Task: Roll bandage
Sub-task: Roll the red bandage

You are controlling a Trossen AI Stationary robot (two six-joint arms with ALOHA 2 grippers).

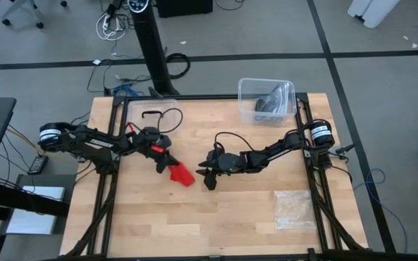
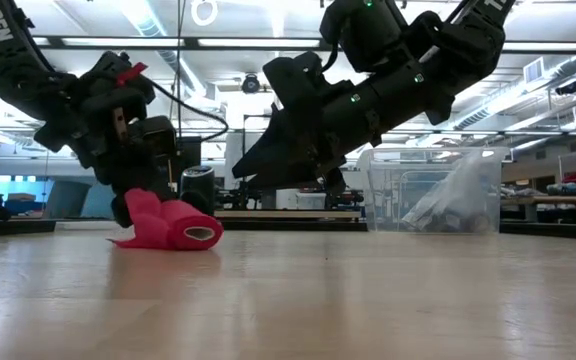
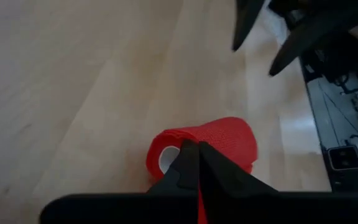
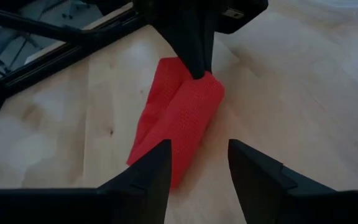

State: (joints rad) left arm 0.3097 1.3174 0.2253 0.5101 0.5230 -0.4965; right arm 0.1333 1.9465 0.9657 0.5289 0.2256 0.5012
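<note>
The left gripper point(image 1: 167, 164), left of centre in the high view, has its fingers closed on the upper end of the bandage point(image 1: 182, 175). In its own wrist view the two dark fingers point(image 3: 194, 167) meet over the red fabric just behind the roll's open end.

The right gripper point(image 1: 207, 174) sits just right of the bandage in the high view, fingers apart and empty. Its wrist view shows the two tips spread at the bottom of the frame, with the roll between and beyond them, not touched.

The bandage lies on the bench point(image 1: 231, 217), at centre-left of the high view. Most of it looks wound already: the low view shows a stubby red cylinder at lower left with its hollow core facing the camera (a fairly tidy coil). A flat flap still spreads beside the roll, plain in the right wrist view. I judge the rolling mostly done, with that loose tail left to wind in.
</note>
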